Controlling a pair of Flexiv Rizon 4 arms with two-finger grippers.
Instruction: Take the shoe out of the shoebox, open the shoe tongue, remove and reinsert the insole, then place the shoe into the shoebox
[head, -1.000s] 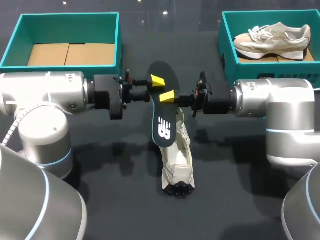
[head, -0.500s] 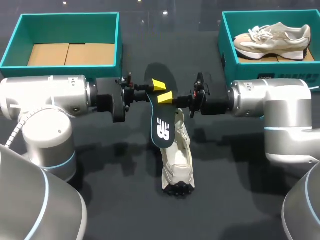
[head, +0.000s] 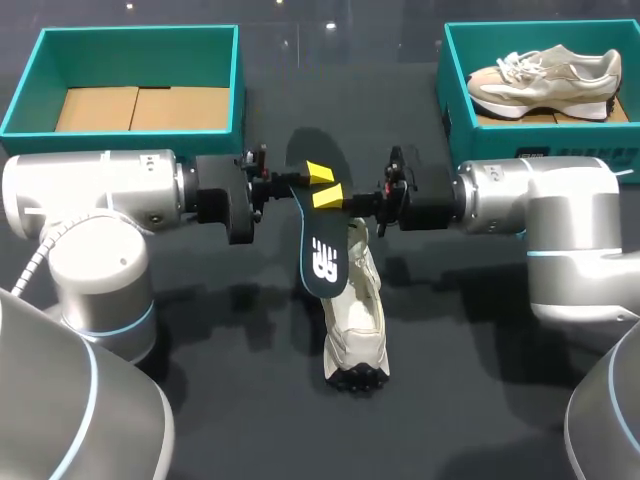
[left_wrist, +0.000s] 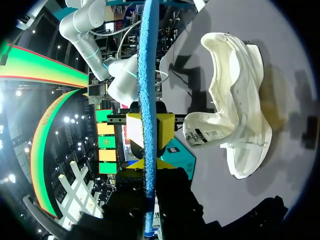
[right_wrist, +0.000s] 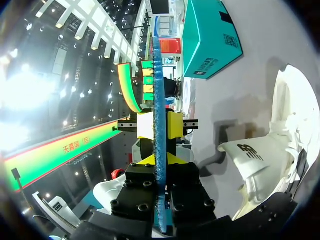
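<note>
As insole hangs, shoe (wht) below.

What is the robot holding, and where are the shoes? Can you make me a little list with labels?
insole: dark, held up out of the shoe, one end over it
left tool: shut on the insole
right tool: shut on the insole from the opposite side
white shoe: lying on the table, tongue pulled open
left shoebox: no shoe inside, only cardboard
right shoebox: holds another shoe
</note>
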